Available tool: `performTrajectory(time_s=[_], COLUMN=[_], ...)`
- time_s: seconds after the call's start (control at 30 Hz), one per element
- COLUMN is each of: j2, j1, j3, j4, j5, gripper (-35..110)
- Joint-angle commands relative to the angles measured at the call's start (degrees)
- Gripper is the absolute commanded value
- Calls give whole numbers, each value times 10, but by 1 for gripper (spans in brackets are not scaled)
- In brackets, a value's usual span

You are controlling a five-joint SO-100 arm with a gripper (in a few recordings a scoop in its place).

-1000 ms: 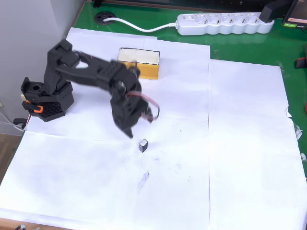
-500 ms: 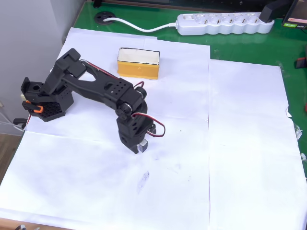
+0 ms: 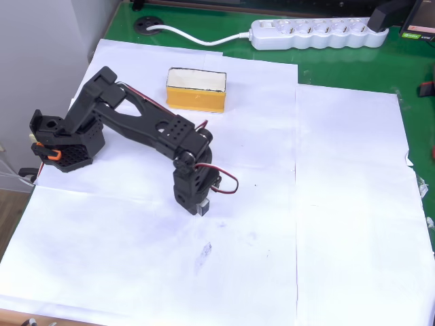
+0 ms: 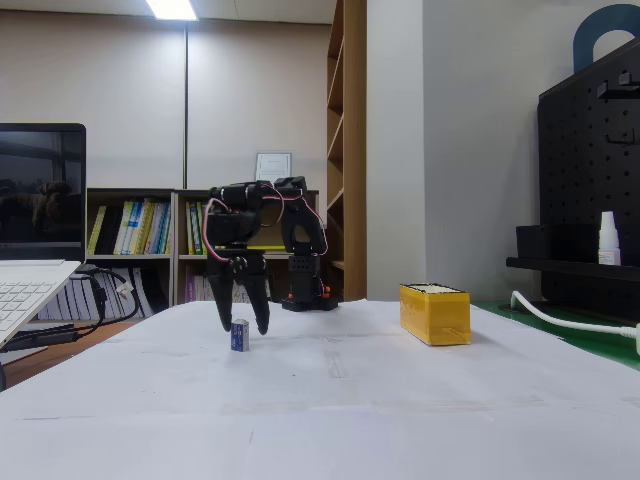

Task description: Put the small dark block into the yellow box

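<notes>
The small dark block [image 3: 204, 206] [image 4: 240, 335] stands on the white paper, its pale face showing at the gripper's lower edge in the overhead view. My black gripper [image 3: 198, 204] [image 4: 243, 326] is down over it and open. In the fixed view one finger hangs on each side of the block, tips close to the paper, with a clear gap to the block only on the right side. The yellow box [image 3: 196, 95] [image 4: 435, 313] rests open side up well behind the gripper in the overhead view, and to the right in the fixed view.
My arm's base [image 3: 64, 139] sits at the paper's left edge. A white power strip [image 3: 316, 34] with its cable lies on the green mat at the back. A laptop [image 4: 30, 285] stands at the left of the fixed view.
The arm has stretched forward and come down. The gripper, which hung above and left of the block, now straddles it. The block has not moved.
</notes>
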Motion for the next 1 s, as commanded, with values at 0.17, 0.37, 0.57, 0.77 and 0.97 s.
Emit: performTrajectory(time_s=[0.17, 0.37, 0.57, 0.77, 0.97], j2=[-11, -11, -11, -14, -18], j1=[-4, -6, -10, -11, -13], j3=[8, 8, 8, -1, -2], j4=[-7, -18, -20, -24, -24], j5=[-3, -2, -4, -5, -2], gripper=[14, 14, 8, 2, 0])
